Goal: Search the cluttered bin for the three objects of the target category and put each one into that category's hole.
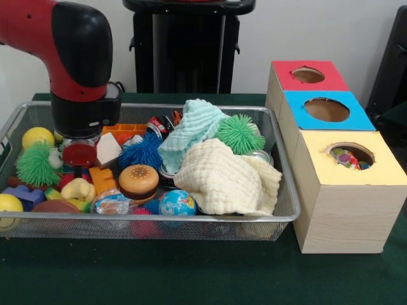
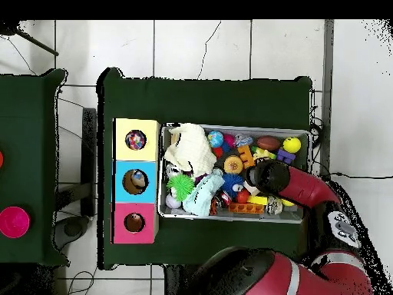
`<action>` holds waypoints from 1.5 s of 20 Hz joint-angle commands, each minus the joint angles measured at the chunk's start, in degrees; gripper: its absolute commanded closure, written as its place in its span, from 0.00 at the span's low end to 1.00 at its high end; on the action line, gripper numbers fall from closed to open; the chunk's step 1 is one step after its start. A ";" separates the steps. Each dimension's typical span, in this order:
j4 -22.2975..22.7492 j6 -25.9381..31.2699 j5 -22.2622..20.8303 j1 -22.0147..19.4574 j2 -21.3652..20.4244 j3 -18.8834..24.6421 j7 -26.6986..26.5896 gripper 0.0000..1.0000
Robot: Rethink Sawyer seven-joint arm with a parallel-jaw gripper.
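Only the overhead view shows toys inside all three holes of the box (image 2: pixel 117 181); the gripper (image 1: pixel 80 154), low in the mesh bin (image 1: pixel 289 190) near its end away from the box, hides its grasp — cannot tell. Green cloth (image 1: pixel 191 273) covers the table.

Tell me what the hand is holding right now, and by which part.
It cannot be told. The hand is down among the toys at one end of the mesh bin, and the arm's bulky wrist hides its tips in both views.

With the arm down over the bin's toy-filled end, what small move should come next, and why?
Probably a short straight lift to see what, if anything, came up. The gripper sits low in the mesh bin among packed toys, right above a red toy and beside a white block; its grip is hidden by the arm's wrist.
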 commanded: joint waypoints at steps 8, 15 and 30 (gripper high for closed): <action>5.46 9.41 2.52 -11.37 0.67 15.46 -6.52 1.00; 9.63 14.09 2.50 -9.10 -6.45 14.79 -4.10 1.00; 15.63 22.24 13.28 3.51 -18.67 8.69 13.04 1.00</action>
